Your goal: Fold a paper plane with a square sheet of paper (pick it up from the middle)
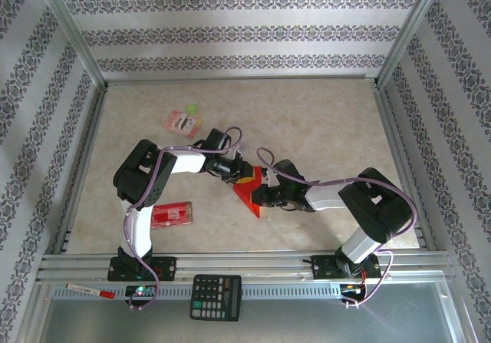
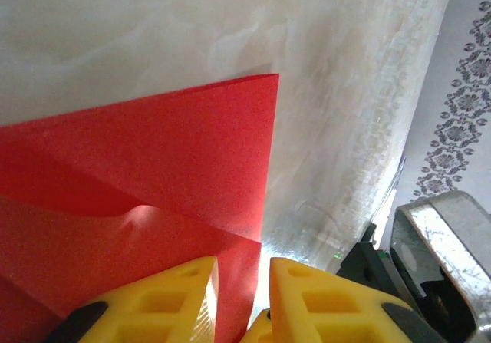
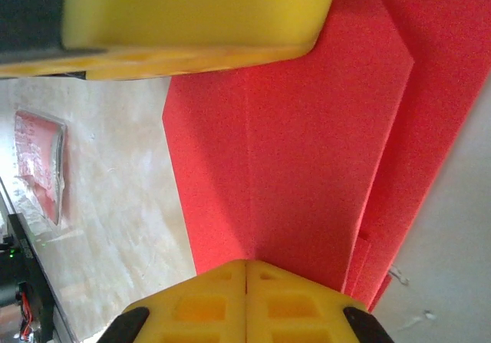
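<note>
Beige marbled table (image 1: 322, 120) inside floral-striped walls (image 1: 230, 32).
Red paper (image 1: 250, 197) lies just 6 o'clock of centre, clamped by the right gripper (image 3: 245, 270); left gripper (image 2: 242, 270) straddles it, grip unclear.

We count two arms, the left arm (image 1: 144, 180) and the right arm (image 1: 370, 205); two grippers, the left gripper (image 2: 242, 274) and the right gripper (image 3: 245, 278); one folded sheet of red paper (image 1: 250, 198); two packets, one red packet (image 1: 170, 215) and one pink packet (image 1: 182, 120); one calculator (image 1: 215, 297); one marker (image 1: 87, 290); one table (image 1: 314, 120)
</note>
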